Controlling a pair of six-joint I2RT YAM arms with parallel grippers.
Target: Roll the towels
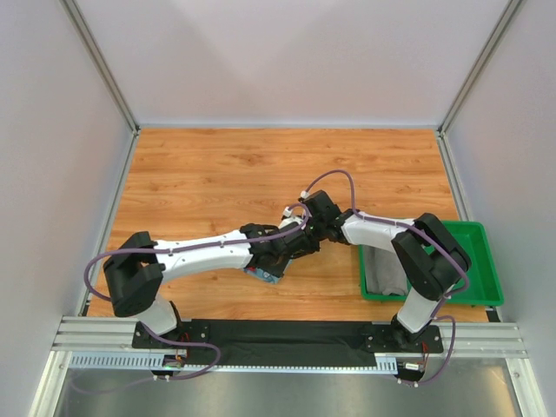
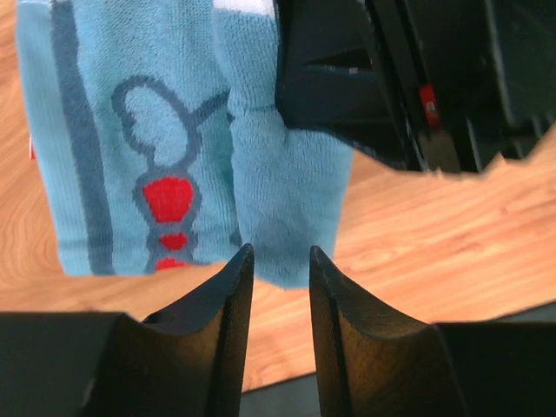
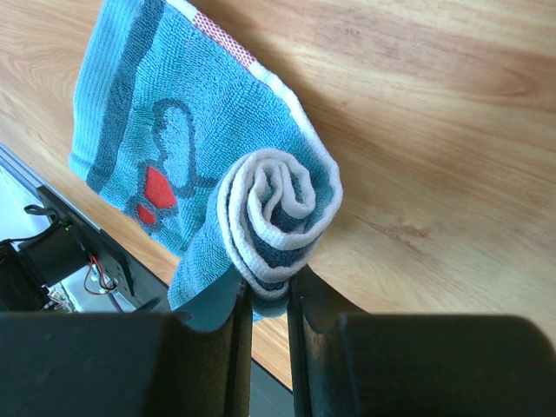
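1. The left gripper point(image 2: 280, 256) has its jaws a narrow gap apart with nothing between them, the tips just beside the towel's near edge.
2. The blue towel point(image 3: 165, 139) sits near the front middle of the counter point(image 1: 217, 174). One end is coiled into a tight spiral and the rest is unrolled, red mark showing.
3. The right gripper point(image 3: 269, 291) has its jaws pinched onto the coiled end.
4. A grey towel point(image 1: 387, 271) lies in the green tray point(image 1: 473, 261), well apart.
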